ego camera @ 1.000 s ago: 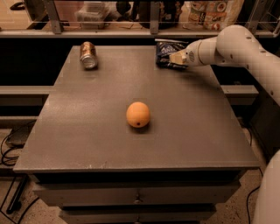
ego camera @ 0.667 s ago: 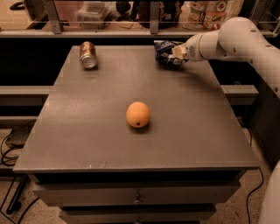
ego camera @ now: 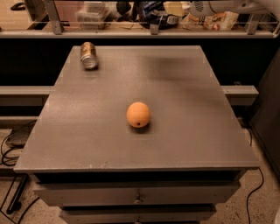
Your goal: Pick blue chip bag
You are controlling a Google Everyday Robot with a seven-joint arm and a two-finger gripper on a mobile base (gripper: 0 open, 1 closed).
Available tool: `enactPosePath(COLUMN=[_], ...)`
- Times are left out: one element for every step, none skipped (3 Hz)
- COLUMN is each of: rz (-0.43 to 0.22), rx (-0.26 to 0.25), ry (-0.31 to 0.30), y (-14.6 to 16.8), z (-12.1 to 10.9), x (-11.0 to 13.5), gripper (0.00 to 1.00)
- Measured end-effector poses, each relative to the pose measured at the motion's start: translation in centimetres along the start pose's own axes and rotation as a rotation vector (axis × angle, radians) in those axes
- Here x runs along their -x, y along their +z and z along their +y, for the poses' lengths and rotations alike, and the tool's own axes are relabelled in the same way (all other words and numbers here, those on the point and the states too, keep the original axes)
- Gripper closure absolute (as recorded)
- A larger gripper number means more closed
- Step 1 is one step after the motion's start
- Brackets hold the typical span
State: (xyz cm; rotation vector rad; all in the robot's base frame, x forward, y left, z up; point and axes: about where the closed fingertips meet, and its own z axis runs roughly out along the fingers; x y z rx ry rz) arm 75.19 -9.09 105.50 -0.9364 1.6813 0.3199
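The blue chip bag (ego camera: 154, 14) is off the table and hangs high at the top edge of the camera view, above the table's far side, dark and crinkled against the cluttered shelf behind. My gripper (ego camera: 173, 12) is at the bag's right end and shut on it, with my white arm (ego camera: 227, 6) reaching in from the top right. A faint shadow (ego camera: 170, 65) lies on the table's far part below them.
An orange (ego camera: 138, 114) sits at the middle of the grey table (ego camera: 201, 135). A metal can (ego camera: 89, 55) lies on its side at the far left. A railing with a cluttered shelf (ego camera: 100, 31) runs behind. Drawers (ego camera: 138, 197) are below and cables (ego camera: 8, 148) lie on the floor at left.
The gripper was down on the blue chip bag at the table's far right. It has since risen with the bag, which has left the table surface.
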Motion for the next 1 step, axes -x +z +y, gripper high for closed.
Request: enactPosePath(rz=[0.004], rx=[-0.001], ry=[0.013], y=[0.48], z=[-0.01], x=[-0.61], gripper=[1.00])
